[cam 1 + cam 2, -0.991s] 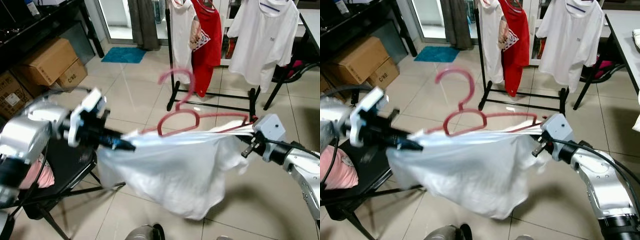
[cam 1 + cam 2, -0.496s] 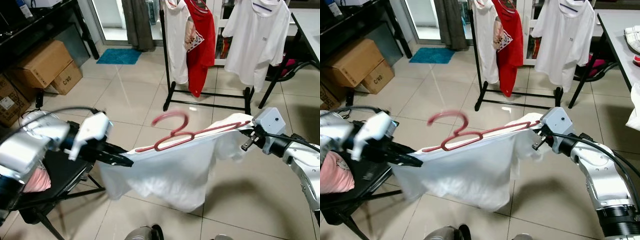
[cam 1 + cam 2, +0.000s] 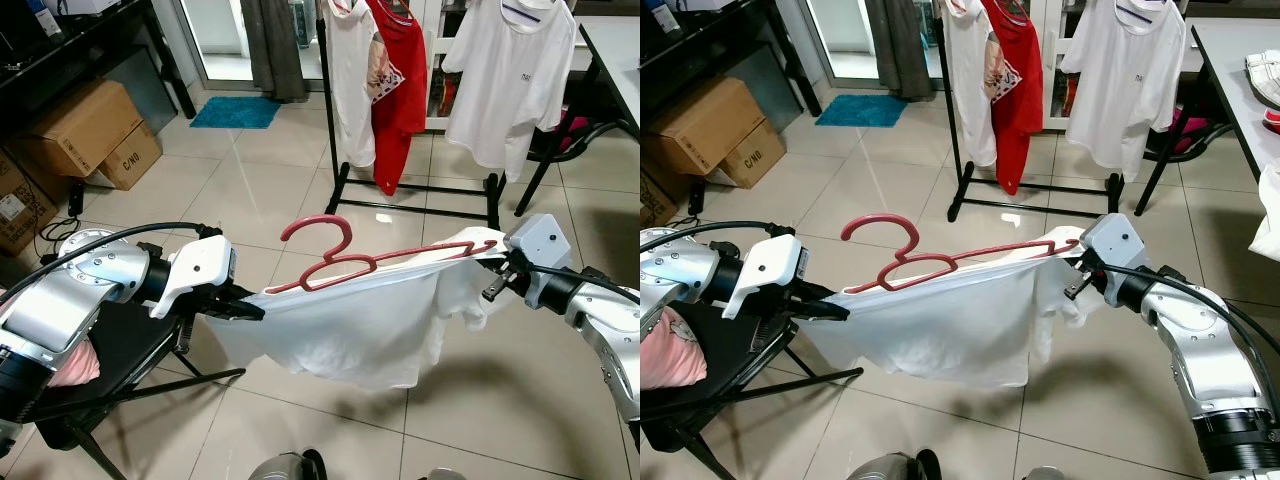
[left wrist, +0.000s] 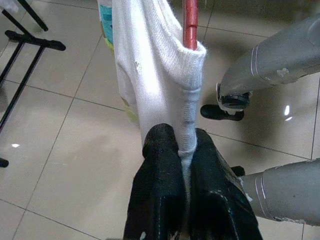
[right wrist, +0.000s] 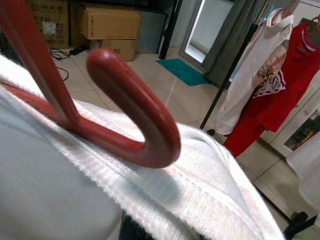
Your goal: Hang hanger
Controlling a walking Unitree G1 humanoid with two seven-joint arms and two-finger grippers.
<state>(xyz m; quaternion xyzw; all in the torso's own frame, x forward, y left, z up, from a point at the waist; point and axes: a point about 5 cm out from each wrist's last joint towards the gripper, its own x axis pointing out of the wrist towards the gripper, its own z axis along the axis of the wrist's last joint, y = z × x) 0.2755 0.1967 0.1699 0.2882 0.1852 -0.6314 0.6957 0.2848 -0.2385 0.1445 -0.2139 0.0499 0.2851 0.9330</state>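
My left gripper (image 4: 183,150) pinches one end of the white knit shirt (image 3: 350,325), and my right gripper (image 3: 497,272) holds the other end, though I cannot tell how its fingers sit. The curved red plastic hanger (image 3: 335,255) has stopped swinging and now stands up straight. The black metal clothes rack (image 3: 420,185) is well ahead, so I must walk closer.

Both arms outstretched, left pincer (image 4: 186,165) clamped
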